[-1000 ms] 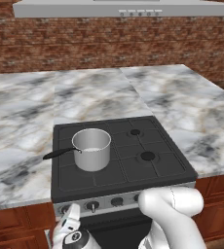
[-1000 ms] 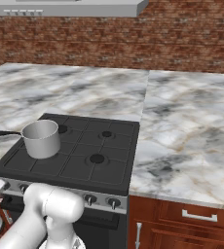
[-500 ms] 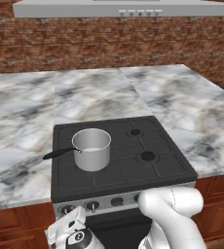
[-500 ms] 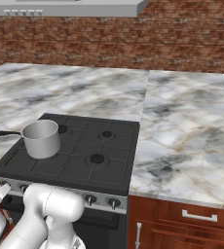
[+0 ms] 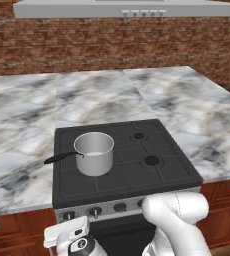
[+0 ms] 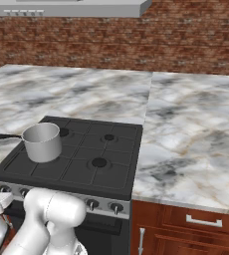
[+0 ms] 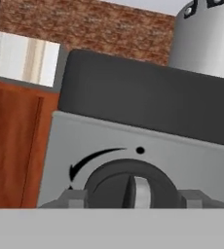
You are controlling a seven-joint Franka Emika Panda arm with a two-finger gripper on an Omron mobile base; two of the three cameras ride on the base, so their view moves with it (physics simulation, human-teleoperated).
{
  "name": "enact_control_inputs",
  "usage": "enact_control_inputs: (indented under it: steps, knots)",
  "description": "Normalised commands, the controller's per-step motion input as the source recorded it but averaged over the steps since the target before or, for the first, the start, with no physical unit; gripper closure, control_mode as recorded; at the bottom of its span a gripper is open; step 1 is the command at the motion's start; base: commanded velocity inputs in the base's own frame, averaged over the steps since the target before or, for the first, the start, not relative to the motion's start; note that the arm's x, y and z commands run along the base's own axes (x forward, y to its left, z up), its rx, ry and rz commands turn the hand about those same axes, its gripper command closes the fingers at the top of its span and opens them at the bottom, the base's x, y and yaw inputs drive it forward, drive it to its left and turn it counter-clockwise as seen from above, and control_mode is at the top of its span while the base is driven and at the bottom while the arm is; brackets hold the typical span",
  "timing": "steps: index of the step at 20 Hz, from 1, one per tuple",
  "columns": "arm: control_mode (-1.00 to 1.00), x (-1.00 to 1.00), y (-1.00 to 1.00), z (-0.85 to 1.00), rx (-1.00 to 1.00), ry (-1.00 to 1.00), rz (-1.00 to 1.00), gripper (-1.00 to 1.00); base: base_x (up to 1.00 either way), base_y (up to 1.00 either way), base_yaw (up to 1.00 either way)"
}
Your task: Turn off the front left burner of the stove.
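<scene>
In front of the stove's (image 5: 122,165) leftmost knob (image 7: 131,186), pincer (image 7: 133,197) dropped lower.

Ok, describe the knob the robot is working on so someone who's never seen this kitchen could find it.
Start at the black stove set into the marble counter, then drop to its silver control strip along the front. The knob is the leftmost of that row, below the steel pot, with the gripper open in front of it.
</scene>
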Motion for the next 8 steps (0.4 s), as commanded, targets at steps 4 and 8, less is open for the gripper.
enact_control_inputs:
  steps: [4, 8]
  knots:
    - [-1.00, 0.28, -0.04, 0.46, 0.45, 0.00, -0.06, 1.00, 0.00, 0.00, 0.00]
    - [-1.00, 0.18, -0.06, 0.54, 0.48, 0.00, -0.06, 1.00, 0.00, 0.00, 0.00]
